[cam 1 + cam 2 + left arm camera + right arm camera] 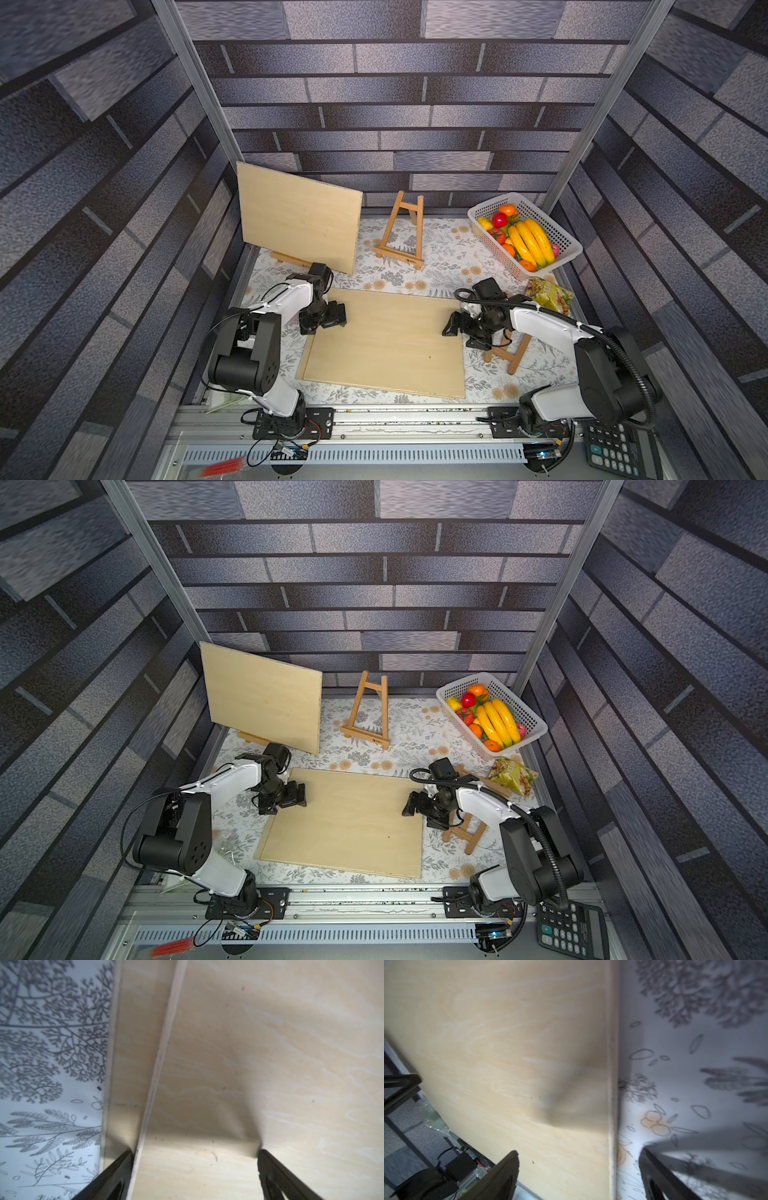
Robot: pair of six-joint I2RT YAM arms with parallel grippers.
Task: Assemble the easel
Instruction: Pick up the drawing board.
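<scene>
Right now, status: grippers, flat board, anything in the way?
Left gripper open over flat board, left edge. Right gripper open at its right edge. Board flat, unlifted. Spare easel lying under right arm.

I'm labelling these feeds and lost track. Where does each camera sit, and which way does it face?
Top views: side by side, high over the table's near edge, looking down and toward the back wall. Both arms show, with the left gripper and right gripper.
Left wrist: on the left arm, looking past its open fingers at one end of the flat board and the cloth.
Right wrist: on the right arm, looking past its open fingers at the board's opposite end.
Shared: the flat board shows in all four.
</scene>
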